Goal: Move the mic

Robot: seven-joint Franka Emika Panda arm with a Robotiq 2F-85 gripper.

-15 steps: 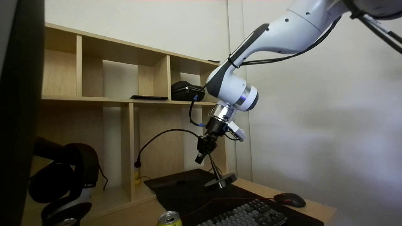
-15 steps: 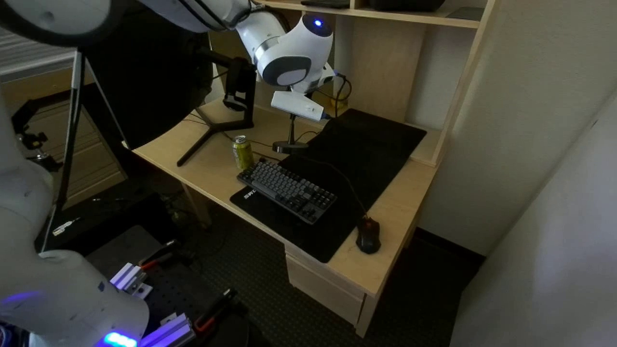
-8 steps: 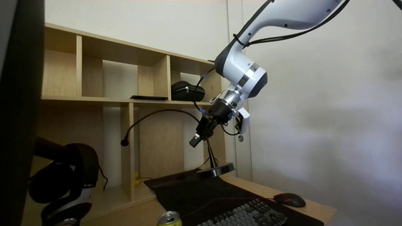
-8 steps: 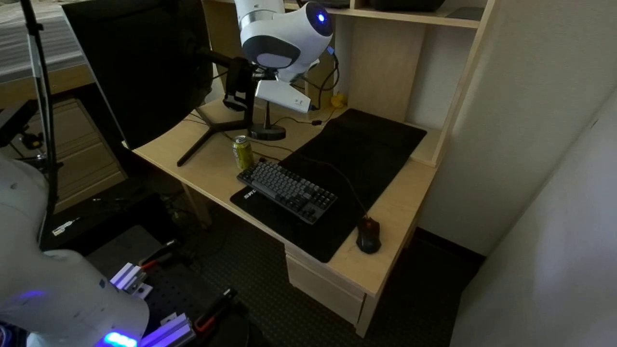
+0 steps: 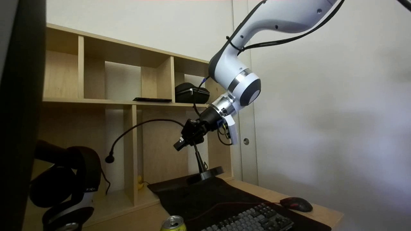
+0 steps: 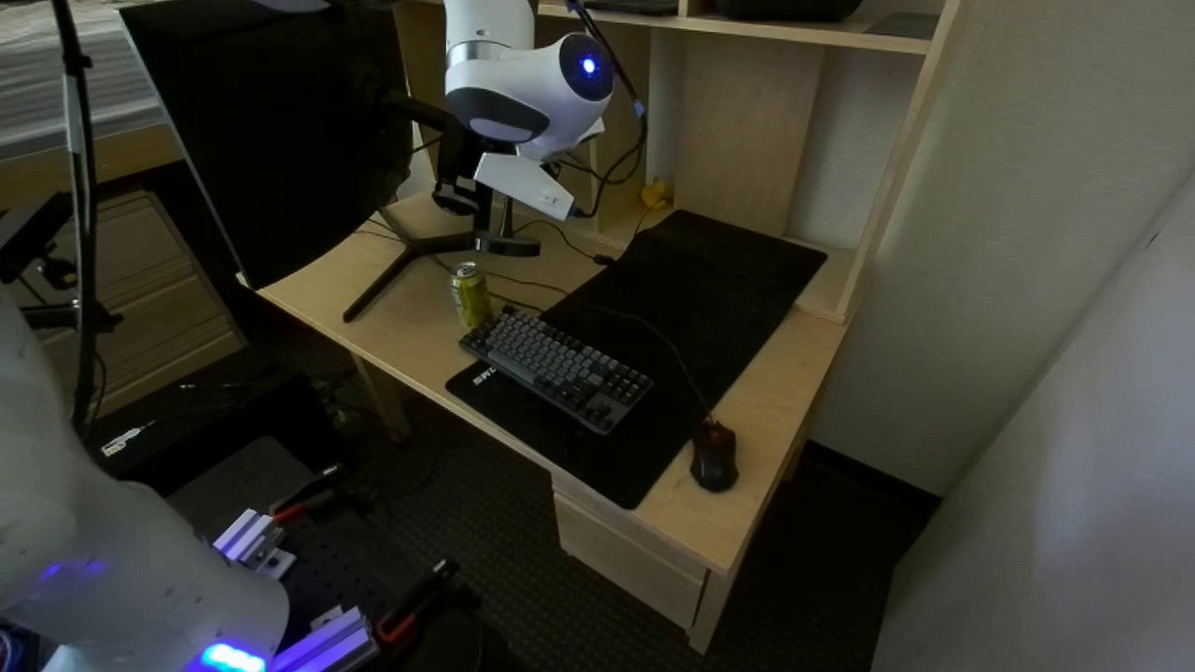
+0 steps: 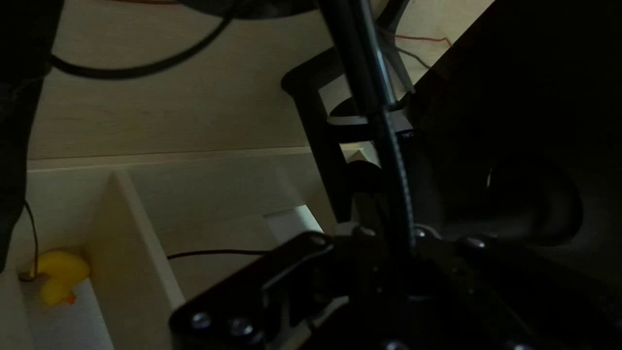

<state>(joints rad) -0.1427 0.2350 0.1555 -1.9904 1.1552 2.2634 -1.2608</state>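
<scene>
Black mat [image 6: 719, 271] on wooden desk [image 6: 780, 373]; mic [image 5: 200, 162] aloft; dark carpet [image 6: 490, 523].

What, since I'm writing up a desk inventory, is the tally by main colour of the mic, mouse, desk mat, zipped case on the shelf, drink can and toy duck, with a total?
Black: 4 (mic, mouse, desk mat, zipped case)
Yellow: 2 (drink can, toy duck)
Total: 6
</scene>
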